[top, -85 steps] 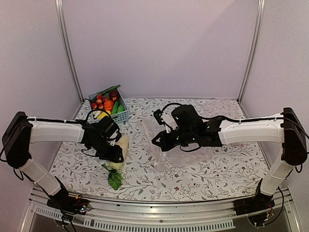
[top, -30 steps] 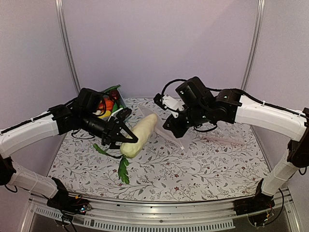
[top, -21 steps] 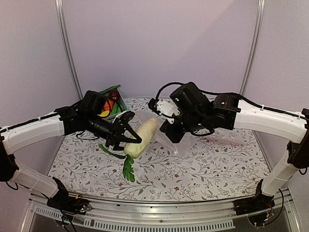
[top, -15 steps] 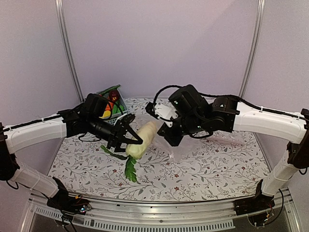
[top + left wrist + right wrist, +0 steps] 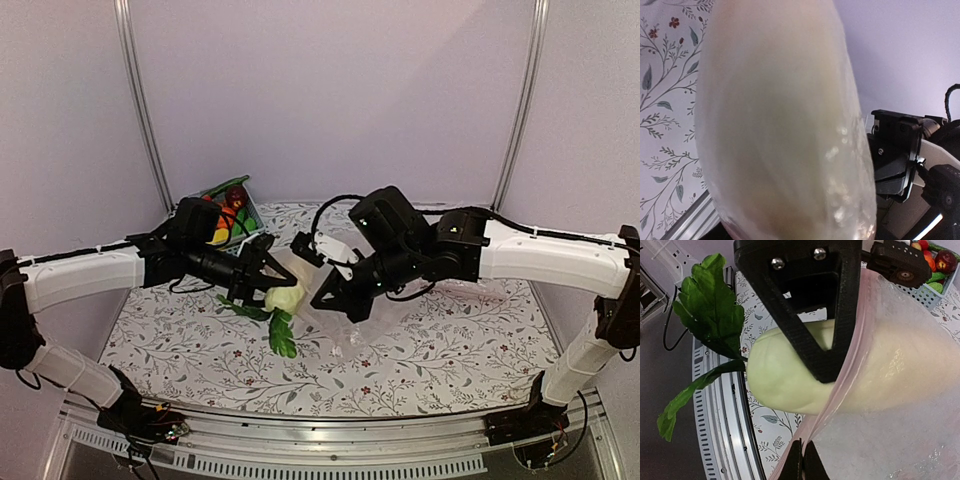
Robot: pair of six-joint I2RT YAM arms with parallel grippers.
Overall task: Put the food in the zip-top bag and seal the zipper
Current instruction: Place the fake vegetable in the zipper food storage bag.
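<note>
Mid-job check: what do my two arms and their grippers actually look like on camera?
The left arm and right arm both have white shells with black joints and wrist housings. Black cables loop along each. The left gripper and right gripper are black. The right one's fingers are ribbed open triangles fixed with silver screws.

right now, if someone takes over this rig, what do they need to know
Left gripper: shut on the white radish, held off the table.
Right gripper: shut on the bag edge, mouth lifted.
Done: radish partway in, leaves outside.
Left: finish it, add the orange piece and maroon piece from the basket, press the zipper shut.
</note>
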